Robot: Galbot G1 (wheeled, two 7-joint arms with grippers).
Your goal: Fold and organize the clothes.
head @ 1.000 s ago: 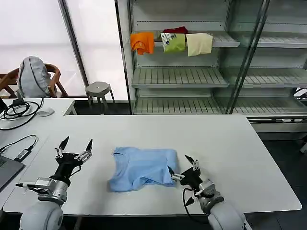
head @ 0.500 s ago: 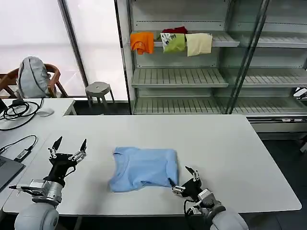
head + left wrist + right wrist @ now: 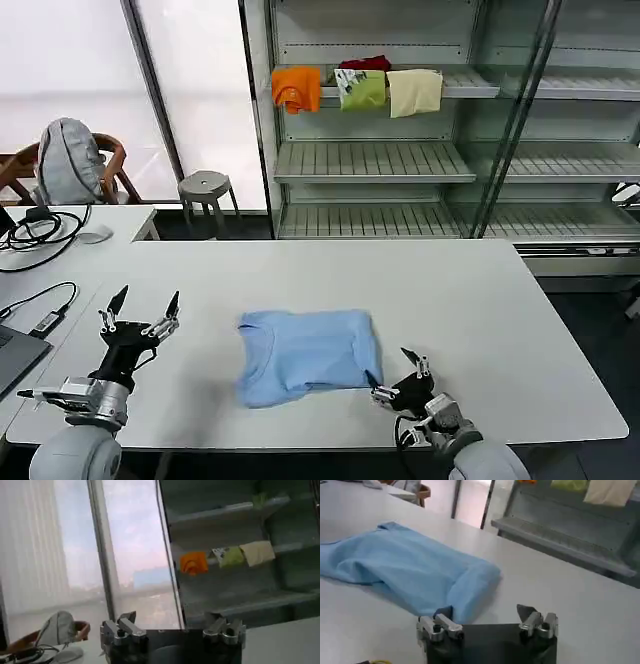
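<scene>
- The right gripper's [image 3: 400, 375] two dark fingers [image 3: 527, 612] stood apart, holding nothing, one tip touching or just beside the near right corner of the folded light sky-blue cotton T-shirt [image 3: 307, 354].
- The left gripper's [image 3: 139, 310] fingers were spread wide and pointed forward, empty, well to the left of the shirt.
- The shirt lay flat, in a rough rectangle, on the white desk [image 3: 480, 310], near its front edge.
- Orange [image 3: 296, 88], green [image 3: 362, 89] and cream [image 3: 415, 91] folded garments sat on a metal shelf behind.
</scene>
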